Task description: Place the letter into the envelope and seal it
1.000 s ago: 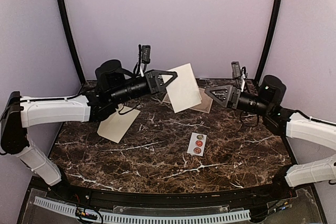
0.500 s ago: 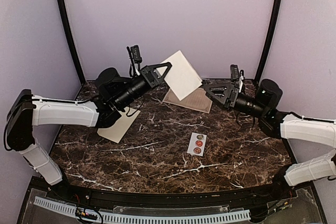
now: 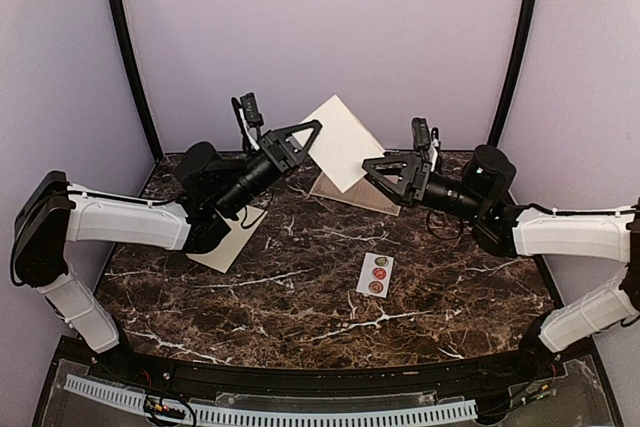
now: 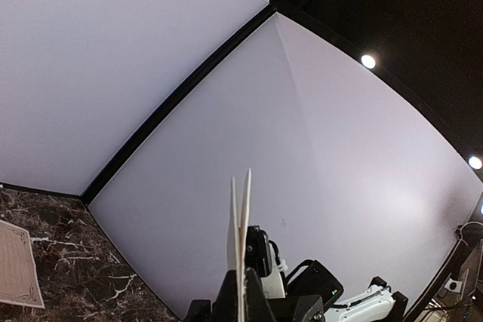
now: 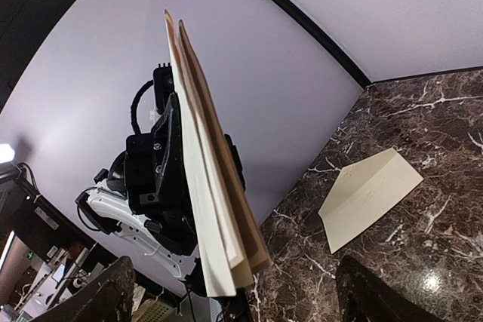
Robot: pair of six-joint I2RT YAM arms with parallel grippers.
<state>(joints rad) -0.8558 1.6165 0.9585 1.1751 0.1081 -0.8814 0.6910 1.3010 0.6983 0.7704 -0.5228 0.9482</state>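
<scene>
My left gripper [image 3: 308,133] is shut on a folded cream letter [image 3: 342,143] and holds it up in the air over the back of the table. In the left wrist view the letter [image 4: 241,224] stands edge-on between the closed fingers [image 4: 226,299]. My right gripper [image 3: 380,175] is open, its jaws spread wide just right of the letter's lower corner. The right wrist view shows the letter's layered edges [image 5: 207,179] between my open fingers [image 5: 90,295], not touched. The cream-beige envelope [image 3: 226,238] lies flat at the left of the table, also seen in the right wrist view [image 5: 370,195].
A tan bordered sheet [image 3: 352,193] lies at the back of the marble table [image 3: 300,297], under the raised letter; it shows in the left wrist view [image 4: 15,273]. A white sticker strip with round dots [image 3: 376,273] lies right of centre. Purple walls enclose the back and sides.
My left gripper has lifted the letter higher and tilted it back. My right gripper has moved left, closer to the letter's lower right corner.
</scene>
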